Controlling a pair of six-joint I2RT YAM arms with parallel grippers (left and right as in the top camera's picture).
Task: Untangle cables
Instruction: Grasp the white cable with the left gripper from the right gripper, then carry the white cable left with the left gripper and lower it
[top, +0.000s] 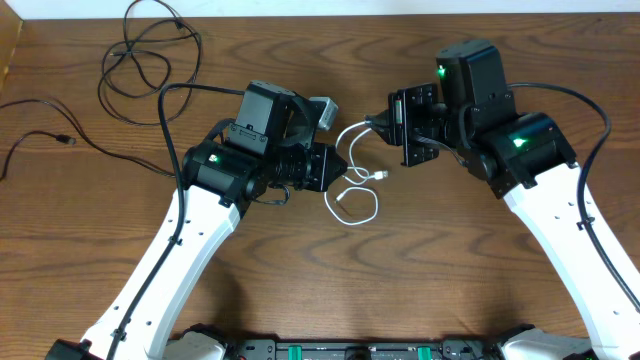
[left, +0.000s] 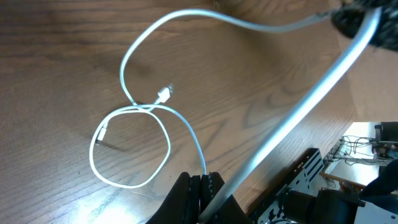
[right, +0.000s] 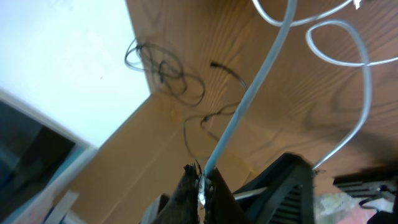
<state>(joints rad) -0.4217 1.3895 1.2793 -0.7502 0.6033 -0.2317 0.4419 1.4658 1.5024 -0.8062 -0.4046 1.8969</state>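
Thin white cord w/ small plug ends (left: 146, 109): mid-surface, betw. my two arms, one loose loop crossing itself, rest lifted. Light, floppy, prob. slick; best taken near a plug. Left end effector (left: 200, 185) is pinched on one stretch, right end effector (right: 202, 182) on another. Coiled thin black cord (top: 150, 45) and second black cord (top: 62, 139) lie well apart, far-left on the brown wooden surface (top: 450, 260). Only my own arms crowd the loop.
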